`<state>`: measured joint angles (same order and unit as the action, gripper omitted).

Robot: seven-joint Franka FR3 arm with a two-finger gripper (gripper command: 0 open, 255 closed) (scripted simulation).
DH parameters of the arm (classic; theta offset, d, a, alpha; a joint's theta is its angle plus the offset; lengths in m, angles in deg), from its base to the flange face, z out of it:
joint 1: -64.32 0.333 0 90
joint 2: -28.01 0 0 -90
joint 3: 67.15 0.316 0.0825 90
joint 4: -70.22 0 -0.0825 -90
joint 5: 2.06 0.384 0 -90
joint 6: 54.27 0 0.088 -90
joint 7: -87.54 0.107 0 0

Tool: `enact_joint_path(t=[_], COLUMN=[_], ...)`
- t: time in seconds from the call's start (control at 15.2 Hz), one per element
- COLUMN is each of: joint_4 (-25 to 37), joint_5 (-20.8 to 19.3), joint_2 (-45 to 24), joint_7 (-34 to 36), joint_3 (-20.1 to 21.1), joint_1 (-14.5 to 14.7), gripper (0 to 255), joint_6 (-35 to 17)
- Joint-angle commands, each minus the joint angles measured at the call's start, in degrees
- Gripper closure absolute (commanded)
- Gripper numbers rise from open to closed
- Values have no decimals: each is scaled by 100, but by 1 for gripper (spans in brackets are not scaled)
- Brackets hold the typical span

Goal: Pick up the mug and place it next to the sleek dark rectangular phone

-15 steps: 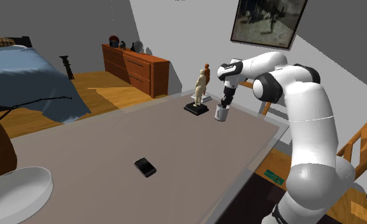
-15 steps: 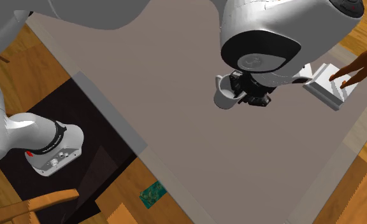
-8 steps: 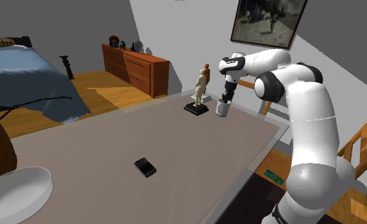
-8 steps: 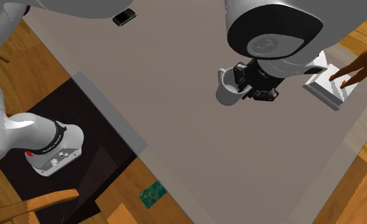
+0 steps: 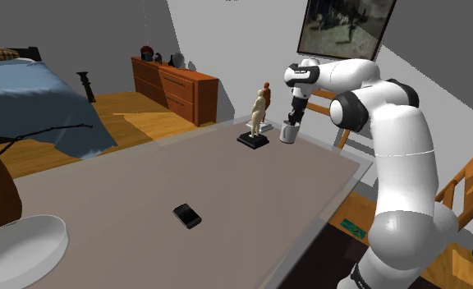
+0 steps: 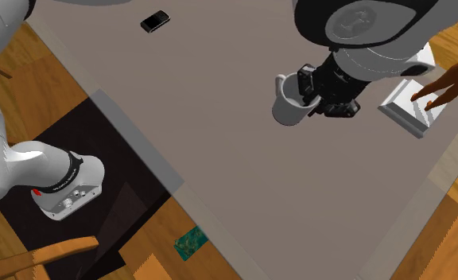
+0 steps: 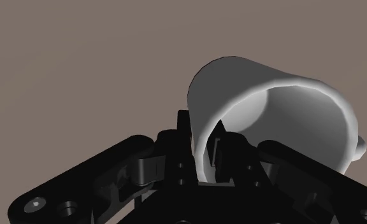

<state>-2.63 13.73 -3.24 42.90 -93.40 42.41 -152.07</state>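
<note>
A white mug [image 5: 288, 132] hangs in the air above the far end of the grey-brown table [image 5: 144, 181], held by my black gripper [image 5: 292, 122]. The wrist view has the fingers [image 7: 183, 141] shut on the mug's [image 7: 271, 121] wall, one outside and one inside the rim. From above, the second exterior view shows the mug [image 6: 285, 105] tilted, with the gripper [image 6: 309, 94] at its rim. The dark rectangular phone [image 5: 187, 216] lies flat near the middle of the table, far from the mug, and sits at the top of the second exterior view [image 6: 154, 21].
A pale figurine on a black base [image 5: 257, 121] stands close beside the mug, toward the shoulder view's left. A white round object [image 5: 21, 245] sits at the table's near left corner. Beyond the table are a wooden dresser [image 5: 174, 84], a bed [image 5: 29, 103] and a wooden chair [image 5: 463, 190].
The arm has risen with the mug in its grip, lifting it higher off the table. In the second exterior view the phone has come into sight.
</note>
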Motion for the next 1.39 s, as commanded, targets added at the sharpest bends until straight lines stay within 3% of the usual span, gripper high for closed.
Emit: enact_joint_path(t=[0.0, 0.46, 0.86, 1.32], joint_4=[181, 816, -514, -1452], joint_5=[1, 11, -273, -508], joint_2=[-20, -83, 705, 1269], joint_7=[18, 74, 716, 1567], joint_3=[-1, -2, 55, 261], joint_1=[-29, -140, 716, 1492], gripper=[255, 255, 255, 255], joint_6=[159, 717, 93, -397])
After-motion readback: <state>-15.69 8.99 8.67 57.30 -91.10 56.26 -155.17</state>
